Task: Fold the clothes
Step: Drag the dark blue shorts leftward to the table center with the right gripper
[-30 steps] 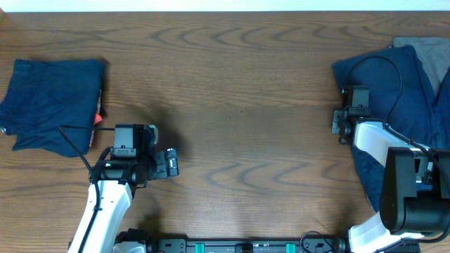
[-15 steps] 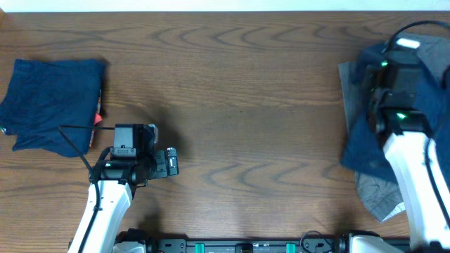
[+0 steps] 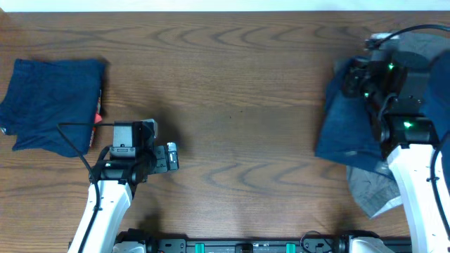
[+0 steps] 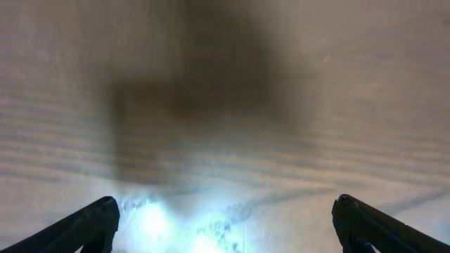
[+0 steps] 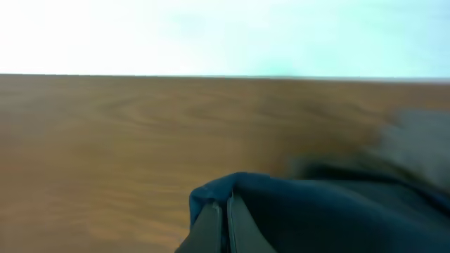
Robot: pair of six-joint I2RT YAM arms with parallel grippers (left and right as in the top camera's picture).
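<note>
- I am holding the right pincer (image 5: 225, 213) pinched shut on a bunched fold of the navy garment (image 3: 348, 126). Its two tips are pressing together with the cloth wrapping over them.
- That navy garment is spreading out beneath the right arm (image 3: 411, 151), close to the right edge of the worktop (image 3: 239, 98). Its lower part is draping onto the wood.
- A grey garment (image 3: 373, 193) is lying partly under it, showing toward the near right corner.
- I am hovering the left pincer (image 4: 225, 211) over bare wood toward the near edge, on the left half of the worktop. Its fingers (image 4: 91, 221) are spreading wide and gripping nothing.
- A folded navy garment (image 3: 53, 102) is sitting by the left edge, well apart from both pincers.
</note>
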